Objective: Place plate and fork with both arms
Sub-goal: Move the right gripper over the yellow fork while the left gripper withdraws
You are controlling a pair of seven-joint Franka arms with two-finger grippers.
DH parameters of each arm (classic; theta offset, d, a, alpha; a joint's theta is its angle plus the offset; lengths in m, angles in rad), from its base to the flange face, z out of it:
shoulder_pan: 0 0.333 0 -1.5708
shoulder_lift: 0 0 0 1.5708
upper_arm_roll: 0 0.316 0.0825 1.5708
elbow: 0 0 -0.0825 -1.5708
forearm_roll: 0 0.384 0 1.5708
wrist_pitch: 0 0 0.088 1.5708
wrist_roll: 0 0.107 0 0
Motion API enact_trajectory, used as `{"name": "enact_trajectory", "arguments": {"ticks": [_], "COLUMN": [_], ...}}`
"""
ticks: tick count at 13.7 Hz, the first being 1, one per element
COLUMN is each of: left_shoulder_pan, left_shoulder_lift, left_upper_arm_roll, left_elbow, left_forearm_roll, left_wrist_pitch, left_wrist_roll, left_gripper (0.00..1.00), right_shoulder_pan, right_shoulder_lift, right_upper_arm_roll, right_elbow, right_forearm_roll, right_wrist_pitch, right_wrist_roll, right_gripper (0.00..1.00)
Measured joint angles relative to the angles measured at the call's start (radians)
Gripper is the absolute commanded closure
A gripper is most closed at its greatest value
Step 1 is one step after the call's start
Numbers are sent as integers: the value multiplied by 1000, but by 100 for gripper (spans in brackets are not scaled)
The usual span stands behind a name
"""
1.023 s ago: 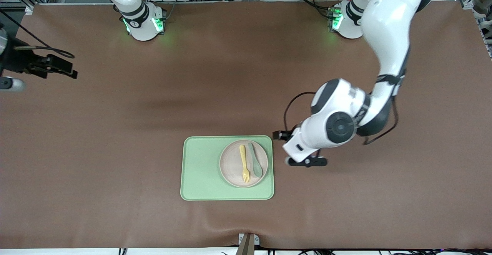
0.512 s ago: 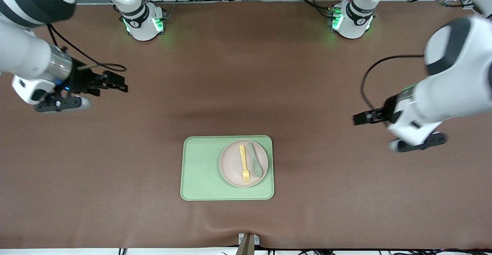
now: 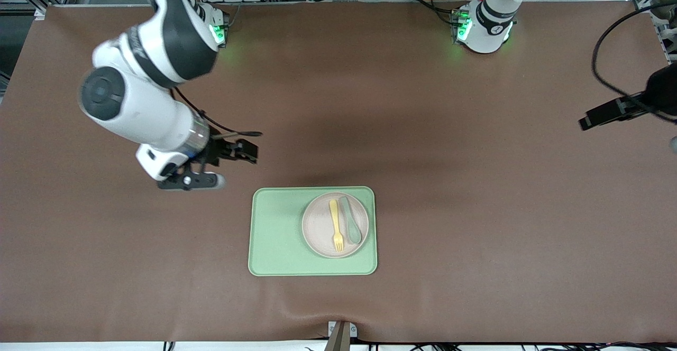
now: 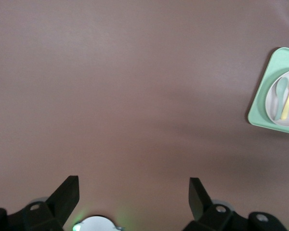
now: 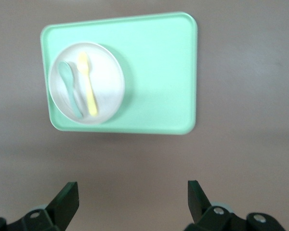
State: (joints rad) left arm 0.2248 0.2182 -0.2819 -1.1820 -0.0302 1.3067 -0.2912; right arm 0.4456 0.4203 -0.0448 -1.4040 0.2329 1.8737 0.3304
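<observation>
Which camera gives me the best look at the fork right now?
The front view: the fork lies sharp on the plate, beside the spoon. The right wrist view shows it whole but blurred. The left wrist view catches it small, near the picture's edge.

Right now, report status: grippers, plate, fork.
Right gripper open, empty, over bare table near tray. Left gripper open, empty, at its table end. Fork and spoon on plate, in tray. Nothing blocking.
</observation>
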Motion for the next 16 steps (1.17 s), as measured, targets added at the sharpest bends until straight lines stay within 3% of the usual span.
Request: {"name": "enact_trajectory", "arguments": {"ticks": [6,9,13,16], "left_shoulder_pan": [44,42,41,-3], "left_shoulder_lift": [-87,-160,-302,-347], "left_upper_arm_roll": [-15,-16,28,74], "left_elbow": [-109,-216,-460,-529], "left_forearm_roll": [0,0,-31,-37], "left_wrist_pitch": [21,93,237,256], "left_wrist_roll": [37,37,35,-2], "left_gripper": [0,0,0,0], "right_shoulder_pan": [116,152,188,205], "right_shoulder_lift": [247,334,403,463], "right_upper_arm_roll": [-1,-4,-5,-8], "right_elbow": [65,97,141,142], "right_forearm_roll": [0,-14,-100,-122], "right_wrist_pitch": [358,432,468,581], "right_wrist_roll": [24,24,25,25], "right_gripper": [0,9,17,24]}}
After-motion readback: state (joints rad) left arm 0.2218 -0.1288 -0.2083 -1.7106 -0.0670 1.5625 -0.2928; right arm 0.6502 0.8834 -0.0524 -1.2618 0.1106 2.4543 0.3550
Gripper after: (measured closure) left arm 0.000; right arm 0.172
